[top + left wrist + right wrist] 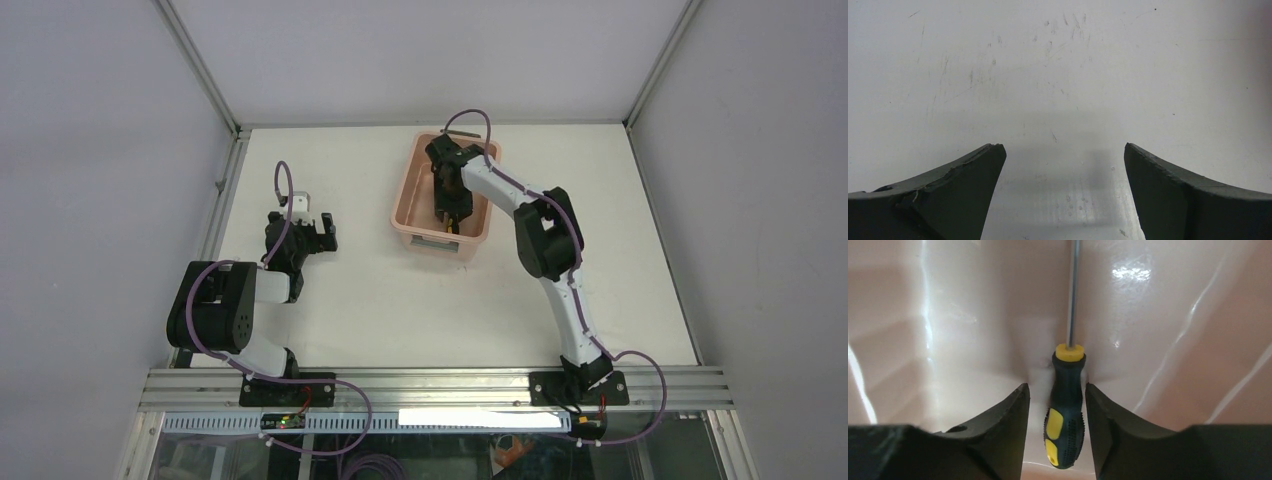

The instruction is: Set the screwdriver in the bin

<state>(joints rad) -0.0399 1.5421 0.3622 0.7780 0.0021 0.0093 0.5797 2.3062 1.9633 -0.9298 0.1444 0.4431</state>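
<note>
Bright even light, white glare streaks on bin (1131,273) walls, soft table (1058,75) shadow

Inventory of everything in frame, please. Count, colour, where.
screwdriver: 1, yellow and black handle, thin metal shaft; inside the bin, handle between the right gripper's fingers
bin: 1, salmon pink; far centre of the table
table: 1, white, scuffed; under everything
rail: 1, aluminium; near edge, carries both arm bases
left arm: 1, black and white; folded at near left
right arm: 1, black and white; stretched out to the bin
left gripper: 1, dark; open over bare table
right gripper: 1, dark; down in the bin, open, gap beside the handle
</note>
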